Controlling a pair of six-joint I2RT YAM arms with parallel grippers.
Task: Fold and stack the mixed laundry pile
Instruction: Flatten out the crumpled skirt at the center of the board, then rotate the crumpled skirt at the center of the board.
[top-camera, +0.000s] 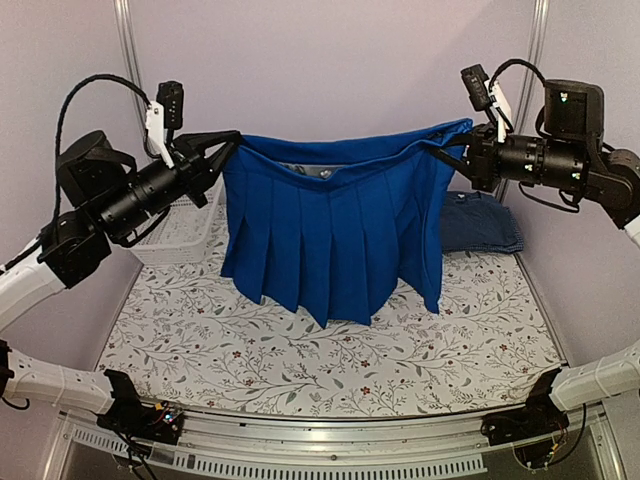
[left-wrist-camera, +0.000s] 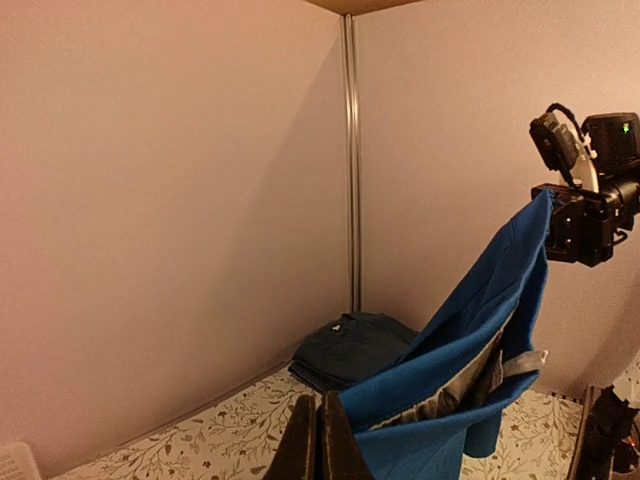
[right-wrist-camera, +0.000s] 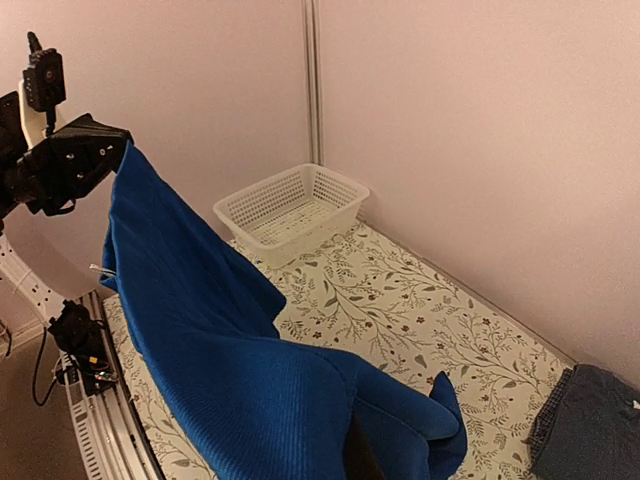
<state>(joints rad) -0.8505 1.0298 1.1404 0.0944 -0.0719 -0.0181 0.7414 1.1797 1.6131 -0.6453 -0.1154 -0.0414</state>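
**While one blue piece hangs unfolded, a dark stack already waits**

Because both pairs of jaws are clamped on cloth, the work in hand is plain. The left gripper (top-camera: 225, 148) is pinched tight on one top corner of the royal-blue garment (top-camera: 330, 230), and the right gripper (top-camera: 455, 140) is pinched tight on the opposite top corner. Between them the top edge sags slackly in the middle. A grey lining shows inside the opening. Below that edge the cloth falls in broad pleats, hanging free above the table (top-camera: 330, 380); its lowest point is near the floral cover, though I cannot tell whether it touches.

Further out, at the back right and just beside the wall, lies a folded dark navy stack (top-camera: 480, 222), flat and squared. How many pieces it holds I cannot tell. At the back left stands the white mesh basket (top-camera: 180, 235), and in the right wrist view no cloth shows inside it.

My reading is that the task is well advanced: the dark pieces look finished, and this held garment seems to be the last. It has yet to be laid flat, folded and set on the stack
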